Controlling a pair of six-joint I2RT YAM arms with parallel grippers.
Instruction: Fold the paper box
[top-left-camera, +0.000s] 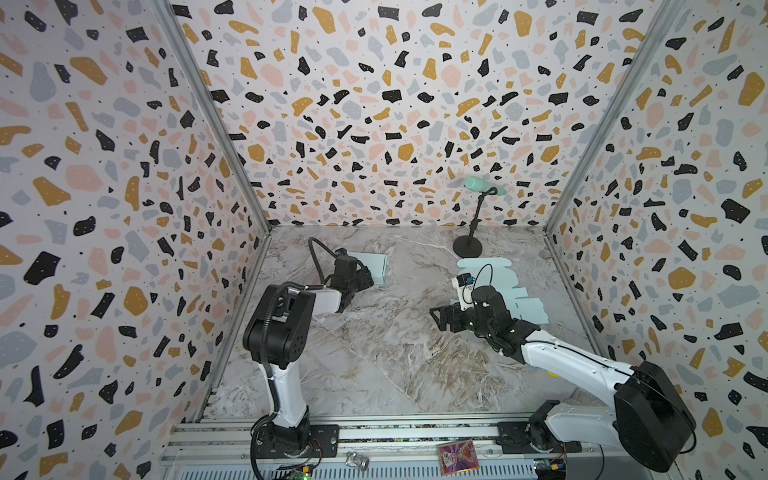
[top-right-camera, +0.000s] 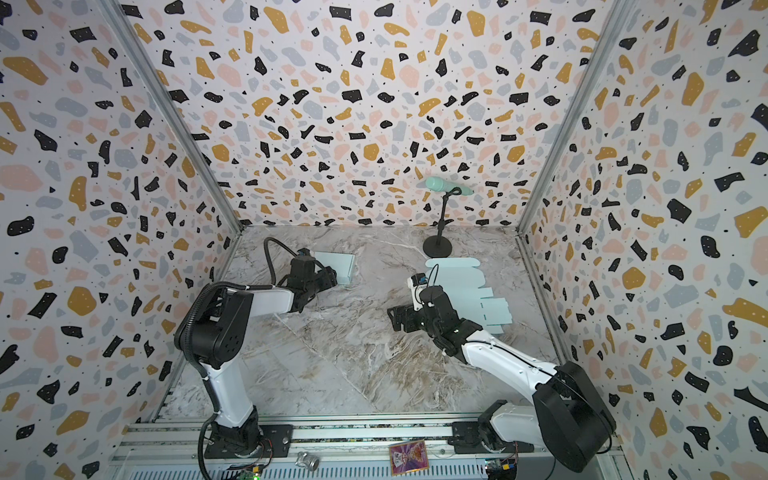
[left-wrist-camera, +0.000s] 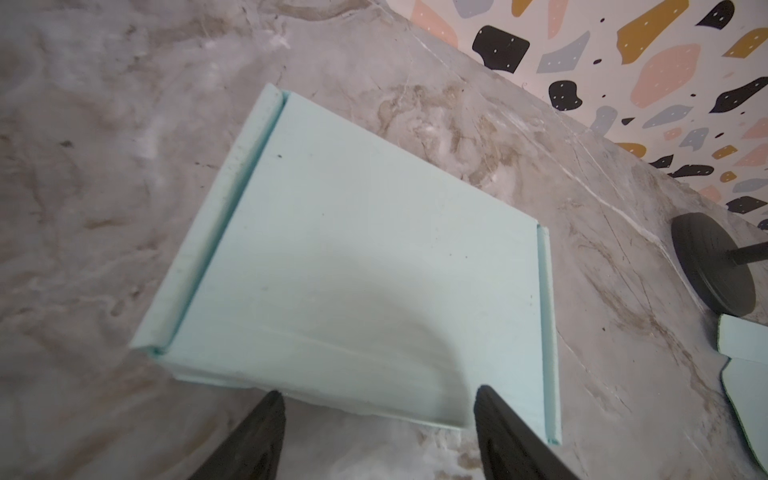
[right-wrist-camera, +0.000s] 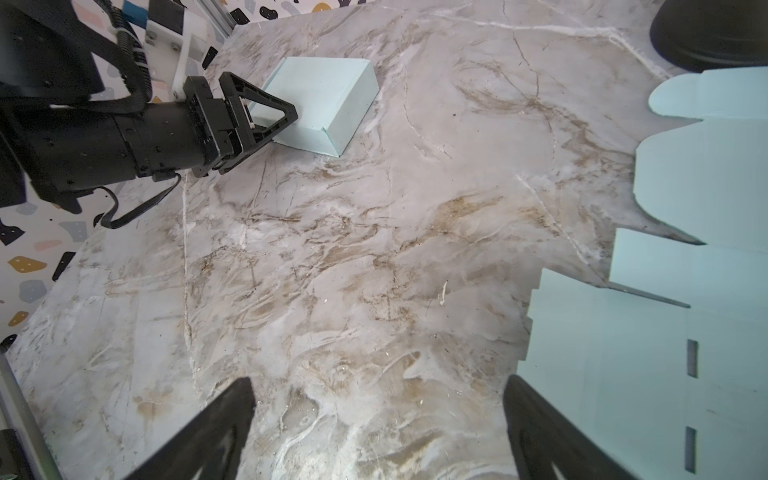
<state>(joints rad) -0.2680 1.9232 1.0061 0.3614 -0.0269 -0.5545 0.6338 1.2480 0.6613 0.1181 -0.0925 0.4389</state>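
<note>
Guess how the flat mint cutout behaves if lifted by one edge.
The flat cutout looks like thin sheet with slots and flaps: likely light, and it would probably sag or bend there. Flush on the marble table, it may slide when pushed.

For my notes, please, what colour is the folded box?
The folded box is pale mint green; left wrist view best.

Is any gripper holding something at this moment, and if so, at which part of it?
Nothing is held. The left gripper is open at the edge of the folded box; the right gripper is open beside the flat sheet.
</note>
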